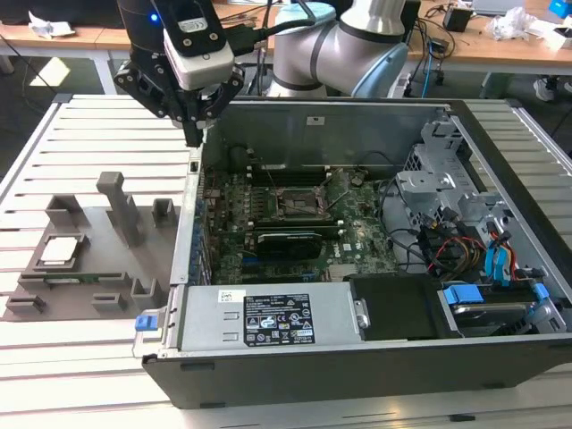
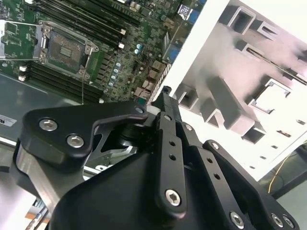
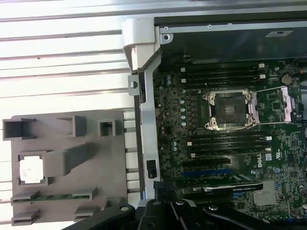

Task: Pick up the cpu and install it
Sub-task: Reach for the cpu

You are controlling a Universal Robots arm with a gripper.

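The cpu (image 1: 57,250) is a small square chip with a silvery top, lying in a recess of the grey holder plate (image 1: 89,268) at the exterior view's left, outside the computer case. The first wrist view shows the cpu (image 3: 32,170) in that same recess. My gripper (image 1: 193,138) hangs above the case's left wall, between the holder plate and the motherboard, with its fingers together and nothing in them. In the second wrist view the gripper (image 2: 165,98) tapers to one closed tip. The motherboard socket (image 1: 295,204) stands open with its metal frame lifted, also seen in the first wrist view as the socket (image 3: 229,111).
The open computer case (image 1: 500,116) lies flat on a slatted white table (image 1: 98,125). Inside it are a long black expansion card (image 1: 286,239), a power supply (image 1: 268,317), drive cages and cables (image 1: 465,241). The grey holder plate carries upright posts (image 1: 121,206).
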